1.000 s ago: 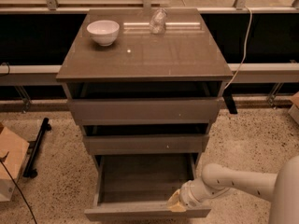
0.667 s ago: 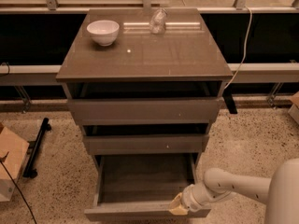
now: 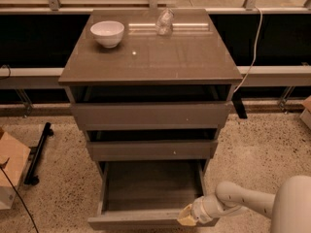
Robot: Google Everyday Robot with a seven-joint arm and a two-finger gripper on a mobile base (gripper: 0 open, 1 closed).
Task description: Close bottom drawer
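Note:
The grey-brown cabinet (image 3: 150,57) has three drawers. The bottom drawer (image 3: 146,188) is pulled far out; its plank floor shows and its plain front (image 3: 131,221) is near the bottom edge of the view. The middle drawer (image 3: 150,149), with a small white dot, and the top drawer (image 3: 150,114) stand slightly out. My gripper (image 3: 187,216) on the white arm (image 3: 243,203) is at the right end of the bottom drawer's front, against it.
A white bowl (image 3: 107,33) and a clear crumpled bottle (image 3: 164,22) stand on the cabinet top. A cardboard box (image 3: 10,169) and a black stand (image 3: 38,152) lie on the speckled floor at left. A white cable (image 3: 250,52) hangs at right.
My gripper and wrist have shifted slightly lower along the drawer's right front corner. The drawer looks about as far open as before.

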